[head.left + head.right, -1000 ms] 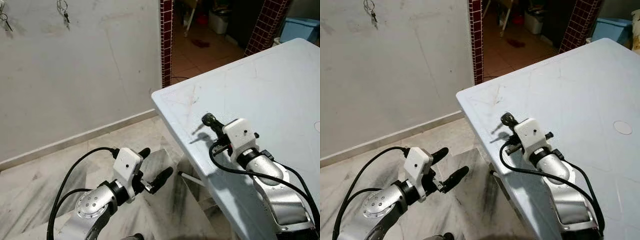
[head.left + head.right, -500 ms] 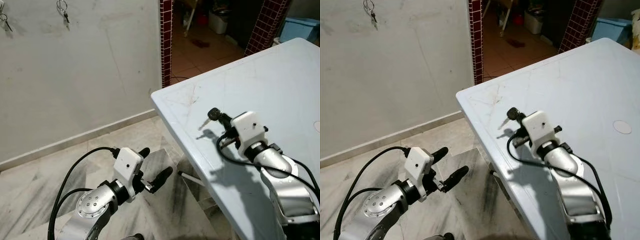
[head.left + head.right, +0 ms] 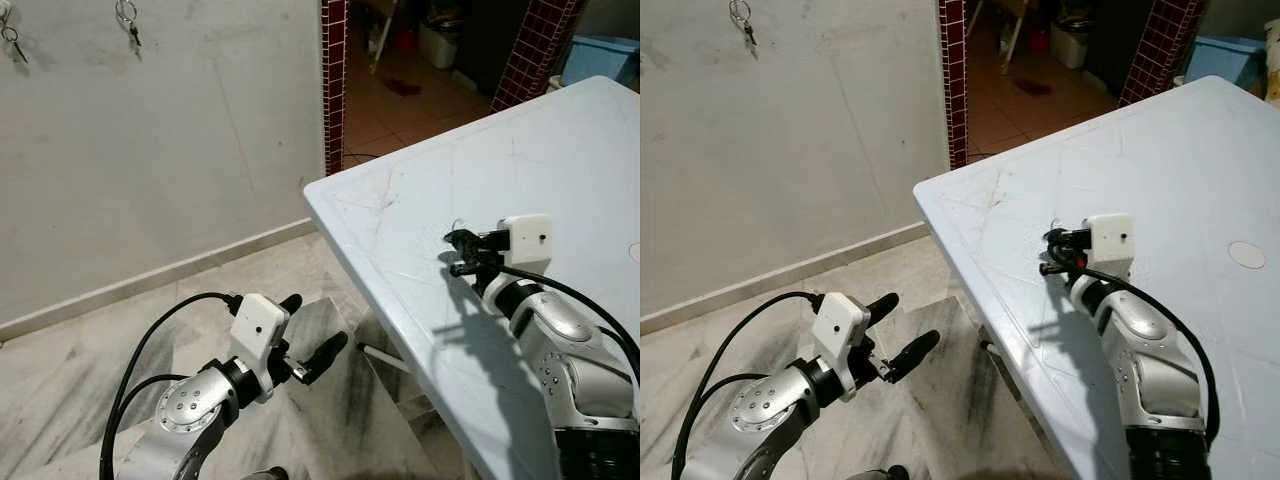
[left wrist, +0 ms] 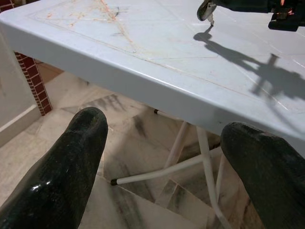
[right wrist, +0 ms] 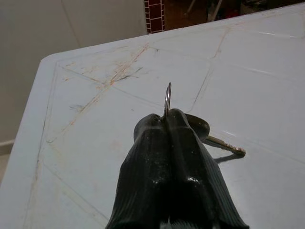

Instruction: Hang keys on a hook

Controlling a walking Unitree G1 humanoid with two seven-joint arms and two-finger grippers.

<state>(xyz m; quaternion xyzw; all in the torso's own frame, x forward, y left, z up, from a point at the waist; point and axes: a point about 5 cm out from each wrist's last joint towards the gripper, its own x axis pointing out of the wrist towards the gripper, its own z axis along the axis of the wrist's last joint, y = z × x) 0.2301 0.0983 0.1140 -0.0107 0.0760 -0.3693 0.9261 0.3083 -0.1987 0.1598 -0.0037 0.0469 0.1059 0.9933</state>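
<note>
Keys (image 5: 200,129) off the table (image 3: 560,160), pinched by the ring in the right gripper (image 5: 167,119), fingers pressed together on it, ring upright so it can slip over a hook. Other keys (image 3: 127,20) hang on the wall (image 3: 180,150). Left gripper (image 3: 310,335) spread, idle low beside table, out of the way.

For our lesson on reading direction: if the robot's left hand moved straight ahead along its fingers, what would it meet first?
Probably the white table. The left hand, open, points at the table's near edge and the legs beneath it. Depth is unclear, so it might pass just under the edge.
</note>
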